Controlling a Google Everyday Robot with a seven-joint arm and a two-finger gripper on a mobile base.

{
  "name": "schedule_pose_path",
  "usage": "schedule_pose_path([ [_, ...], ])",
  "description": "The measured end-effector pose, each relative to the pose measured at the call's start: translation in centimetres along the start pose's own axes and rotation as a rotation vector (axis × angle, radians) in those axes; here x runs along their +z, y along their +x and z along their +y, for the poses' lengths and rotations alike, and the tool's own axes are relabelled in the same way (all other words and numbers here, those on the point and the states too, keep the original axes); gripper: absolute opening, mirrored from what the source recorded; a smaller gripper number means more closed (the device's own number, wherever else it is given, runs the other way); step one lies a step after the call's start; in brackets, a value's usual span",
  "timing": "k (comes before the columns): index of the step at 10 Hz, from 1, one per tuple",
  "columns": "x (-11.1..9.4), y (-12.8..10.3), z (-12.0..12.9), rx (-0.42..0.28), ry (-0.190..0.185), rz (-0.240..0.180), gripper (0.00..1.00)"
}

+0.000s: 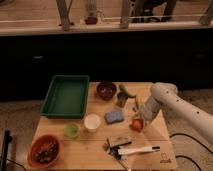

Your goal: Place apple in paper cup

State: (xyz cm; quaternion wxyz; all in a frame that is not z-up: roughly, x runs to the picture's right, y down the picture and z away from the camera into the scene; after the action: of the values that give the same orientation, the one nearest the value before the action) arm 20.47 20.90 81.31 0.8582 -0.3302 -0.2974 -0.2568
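Red-orange apple point(136, 125) sits at the pincer point(139, 120), grip unclear; the paper cup point(92, 122) is at nine o'clock.

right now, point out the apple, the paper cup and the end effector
apple point(136, 125), camera view, its red-orange front
paper cup point(92, 122), camera view, its pale cream inside
end effector point(141, 117), camera view, its tip, just above and right of the apple

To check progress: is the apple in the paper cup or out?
Out. The apple is at the gripper, right of the paper cup, past the blue sponge.
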Motion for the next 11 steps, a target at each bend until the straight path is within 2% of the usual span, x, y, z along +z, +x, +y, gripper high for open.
schedule_pose_path([
  [2,-0.1,0.1,0.0,0.000,-0.002,0.004,0.40],
  [3,-0.6,0.5,-0.1,-0.007,-0.013,0.024,0.48],
  [4,-2.3,0.9,-1.5,-0.018,-0.019,0.050,0.62],
  [6,-4.4,1.6,-3.4,-0.035,-0.031,0.081,0.76],
  [8,-5.5,1.9,-4.4,-0.047,-0.040,0.102,0.80],
  [11,-5.4,1.9,-4.3,-0.055,-0.048,0.116,0.80],
])
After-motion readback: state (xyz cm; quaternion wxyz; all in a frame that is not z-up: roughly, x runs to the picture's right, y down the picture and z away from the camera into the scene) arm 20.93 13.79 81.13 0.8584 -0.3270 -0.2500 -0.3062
